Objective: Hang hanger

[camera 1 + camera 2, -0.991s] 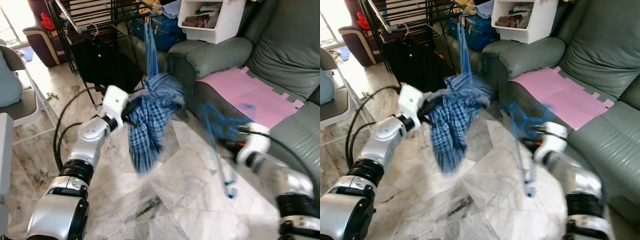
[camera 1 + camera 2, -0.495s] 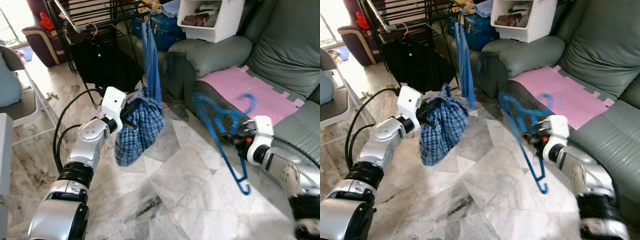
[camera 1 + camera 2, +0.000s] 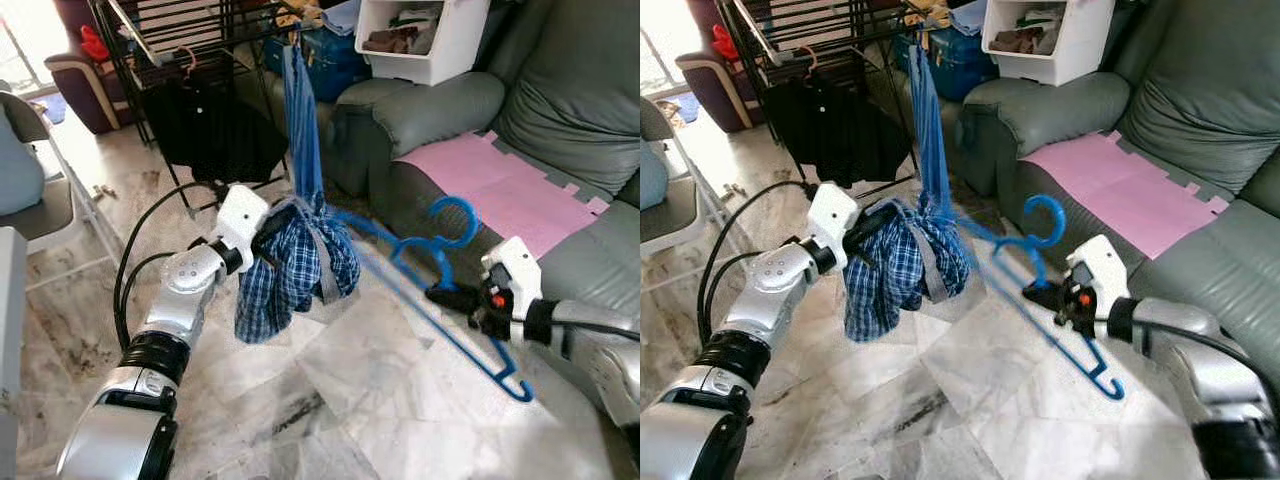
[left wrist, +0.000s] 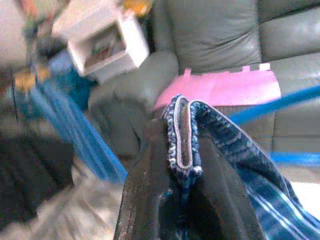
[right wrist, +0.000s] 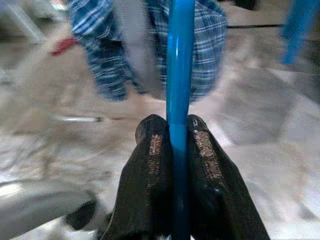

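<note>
blue hanger (image 3: 430, 275), held off the floor between checked garment and sofa

right gripper (image 5: 172, 150) clamped on the hanger's bar just beside the sofa (image 3: 560, 110); one hanger arm reaches into the blue checked garment (image 3: 290, 270). left gripper (image 4: 182, 165) pinches the garment's hem, bunched, in front of the drying rack (image 3: 180, 40). risk: cloth is gathered, so the hanger arm may snag a fold or slide out, dropping the garment on the marble floor (image 3: 370, 400).

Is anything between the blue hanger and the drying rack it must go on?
Yes. The blue hanger, pinched in the right claw, points at the plaid garment held by the left claw; that bundle and a hanging blue cloth lie before the rack.
</note>
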Motion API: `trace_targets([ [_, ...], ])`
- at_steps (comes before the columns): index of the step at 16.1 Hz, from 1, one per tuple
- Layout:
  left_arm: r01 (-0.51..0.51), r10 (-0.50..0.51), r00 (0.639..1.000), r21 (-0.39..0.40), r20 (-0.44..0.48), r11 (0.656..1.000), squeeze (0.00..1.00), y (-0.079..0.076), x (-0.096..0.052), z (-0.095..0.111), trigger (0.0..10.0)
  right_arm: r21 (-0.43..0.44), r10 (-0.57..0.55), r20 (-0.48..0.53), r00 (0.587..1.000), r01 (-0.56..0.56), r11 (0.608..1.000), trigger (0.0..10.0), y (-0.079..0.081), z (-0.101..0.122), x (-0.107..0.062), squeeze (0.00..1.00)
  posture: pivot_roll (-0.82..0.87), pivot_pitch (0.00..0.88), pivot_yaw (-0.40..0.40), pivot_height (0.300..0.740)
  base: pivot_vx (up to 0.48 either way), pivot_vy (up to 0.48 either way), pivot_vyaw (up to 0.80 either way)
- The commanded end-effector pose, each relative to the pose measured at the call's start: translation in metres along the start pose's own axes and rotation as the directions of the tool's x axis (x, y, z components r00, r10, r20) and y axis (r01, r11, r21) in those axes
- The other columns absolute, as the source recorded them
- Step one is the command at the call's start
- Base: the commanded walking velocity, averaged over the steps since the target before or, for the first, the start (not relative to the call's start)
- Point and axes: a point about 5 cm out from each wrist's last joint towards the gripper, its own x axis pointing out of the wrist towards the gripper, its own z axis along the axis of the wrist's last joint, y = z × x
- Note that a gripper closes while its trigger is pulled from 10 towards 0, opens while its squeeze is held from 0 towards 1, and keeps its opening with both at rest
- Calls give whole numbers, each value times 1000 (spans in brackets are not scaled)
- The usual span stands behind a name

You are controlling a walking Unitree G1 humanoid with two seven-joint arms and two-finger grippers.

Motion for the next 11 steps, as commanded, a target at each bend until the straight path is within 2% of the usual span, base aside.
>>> trace_targets([
  [1, 56, -65, 996, 144, 57, 988, 0, 0, 2, 15, 10000, -6, 118, -2, 993, -118, 993, 10000, 13, 3, 0, 0, -166, 0, 65, 740, 0, 0, 0],
  [2, 68, -80, 995, 181, 60, 981, 0, -1, 3, 17, 10000, 5, 147, -8, 989, -147, 989, 10000, 17, 1, 0, 0, -161, 0, 63, 740, 0, 0, 0],
  [4, 98, -133, 987, 333, 86, 938, 0, -6, 6, 25, 10000, 36, 226, -40, 973, -225, 974, 10000, 29, -11, 3, 0, -159, 0, 63, 740, 0, 0, 0],
  [5, 102, -151, 983, 375, 102, 922, 0, -8, 6, 29, 10000, 42, 231, -47, 972, -229, 972, 10000, 30, -14, 4, 0, -159, 0, 63, 740, 0, 0, 0],
  [7, 147, -269, 954, 577, 132, 803, 0, -20, 5, 39, 10000, 44, 263, -85, 961, -260, 964, 10000, 37, -21, 6, 0, -156, 0, 60, 740, 0, 0, 0],
  [8, 176, -312, 944, 629, 112, 757, 0, -23, 3, 38, 10000, 45, 267, -88, 960, -264, 964, 10000, 37, -22, 6, 0, -147, 0, 57, 740, 0, 0, 0],
  [9, 181, -327, 942, 697, 81, 694, 0, -20, 1, 36, 10000, 38, 252, -102, 962, -250, 968, 10000, 35, -23, 6, 0, -148, 0, 61, 740, 0, 0, 0],
  [10, 170, -322, 944, 729, 72, 663, 0, -16, 1, 37, 10000, 42, 250, -98, 963, -247, 968, 10000, 34, -23, 5, 0, -149, 0, 61, 740, 0, 0, 0],
  [11, 139, -315, 946, 773, 81, 618, 0, -11, 1, 40, 10000, 44, 265, -91, 960, -262, 964, 10000, 37, -21, 4, 0, -149, 0, 61, 740, 0, 0, 0],
])
